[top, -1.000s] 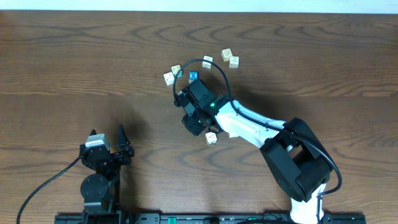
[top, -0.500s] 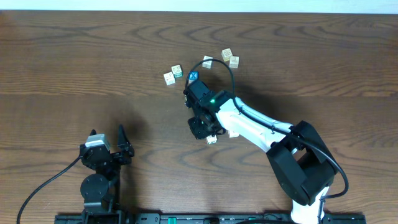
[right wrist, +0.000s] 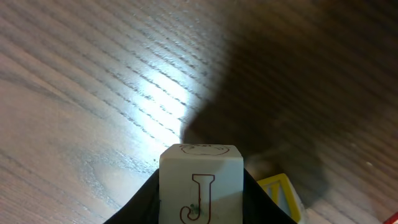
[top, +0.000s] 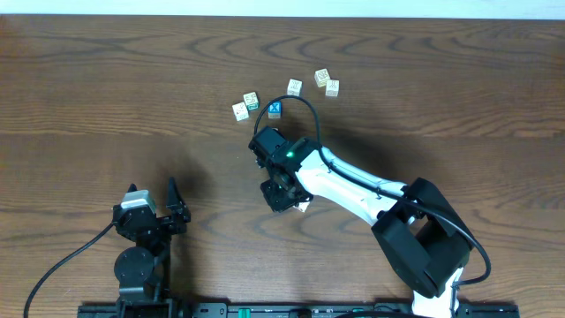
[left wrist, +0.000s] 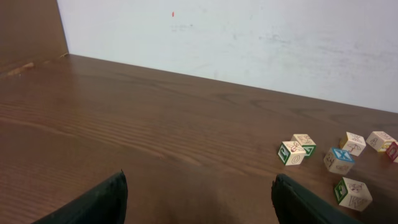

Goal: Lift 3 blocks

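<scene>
My right gripper hangs over the table's middle, shut on a cream-white block. In the right wrist view this block shows a red J and sits between the dark fingers of the right gripper. Just beside it, a yellow-edged block lies on the wood and peeks out by the fingers. Other cream blocks rest farther back. My left gripper stands open at the near left, its jaws wide apart and nothing between them.
A blue cube with a white X and a green-faced cube sit among the far blocks. The left wrist view shows the same cluster to the right, plus a green-faced cube nearer. A white wall backs the table.
The right arm has swung a little toward the near edge, carrying the J block. It now covers most of the loose block beside it. The left arm has not moved.
</scene>
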`<state>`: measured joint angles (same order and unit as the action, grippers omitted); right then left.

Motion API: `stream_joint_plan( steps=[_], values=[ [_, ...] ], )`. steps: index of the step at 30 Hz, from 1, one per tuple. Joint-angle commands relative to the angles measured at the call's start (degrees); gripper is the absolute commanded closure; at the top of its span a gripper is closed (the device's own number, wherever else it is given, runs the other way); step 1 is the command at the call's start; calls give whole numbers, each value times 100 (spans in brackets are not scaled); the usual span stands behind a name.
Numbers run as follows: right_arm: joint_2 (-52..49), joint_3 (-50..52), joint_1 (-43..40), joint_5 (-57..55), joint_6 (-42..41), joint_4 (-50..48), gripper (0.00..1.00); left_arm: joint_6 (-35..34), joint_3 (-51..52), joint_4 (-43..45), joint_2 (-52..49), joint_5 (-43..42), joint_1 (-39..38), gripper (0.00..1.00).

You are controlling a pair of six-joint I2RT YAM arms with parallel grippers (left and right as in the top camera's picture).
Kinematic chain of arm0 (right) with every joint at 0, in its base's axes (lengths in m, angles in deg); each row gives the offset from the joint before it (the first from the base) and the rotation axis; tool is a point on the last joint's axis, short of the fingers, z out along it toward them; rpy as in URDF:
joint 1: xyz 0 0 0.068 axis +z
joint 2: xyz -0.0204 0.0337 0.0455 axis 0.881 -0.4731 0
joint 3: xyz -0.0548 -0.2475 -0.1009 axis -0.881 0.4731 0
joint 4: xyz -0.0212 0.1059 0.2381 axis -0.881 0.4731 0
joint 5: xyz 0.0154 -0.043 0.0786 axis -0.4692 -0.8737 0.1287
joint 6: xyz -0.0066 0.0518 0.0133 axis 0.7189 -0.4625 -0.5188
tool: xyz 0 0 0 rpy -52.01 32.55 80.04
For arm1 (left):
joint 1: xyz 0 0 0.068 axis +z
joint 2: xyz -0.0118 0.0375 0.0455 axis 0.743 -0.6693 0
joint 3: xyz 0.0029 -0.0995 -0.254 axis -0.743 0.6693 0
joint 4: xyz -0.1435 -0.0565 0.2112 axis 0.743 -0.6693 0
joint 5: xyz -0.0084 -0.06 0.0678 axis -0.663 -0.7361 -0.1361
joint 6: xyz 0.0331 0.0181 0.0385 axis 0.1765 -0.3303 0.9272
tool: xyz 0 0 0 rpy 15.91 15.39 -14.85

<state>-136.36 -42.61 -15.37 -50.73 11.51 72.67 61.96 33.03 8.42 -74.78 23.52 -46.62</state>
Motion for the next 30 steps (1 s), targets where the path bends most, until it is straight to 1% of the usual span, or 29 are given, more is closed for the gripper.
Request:
stream_joint_plan(
  steps=[1, 8, 16, 19, 30],
  values=[
    [136, -98, 101, -2, 70, 59, 99, 37, 197, -85, 26, -33, 22, 25],
    [138, -98, 337, 28, 42, 492, 99, 37, 197, -85, 26, -33, 22, 25],
    [138, -98, 579, -2, 13, 695, 99, 37, 197, -85, 26, -33, 22, 25],
    [136, -98, 579, -332, -190, 715, 99, 37, 197, -85, 26, -33, 22, 25],
    [136, -96, 577, -1141, -243, 767, 93, 37, 197, -85, 26, -33, 22, 25]
  ],
)
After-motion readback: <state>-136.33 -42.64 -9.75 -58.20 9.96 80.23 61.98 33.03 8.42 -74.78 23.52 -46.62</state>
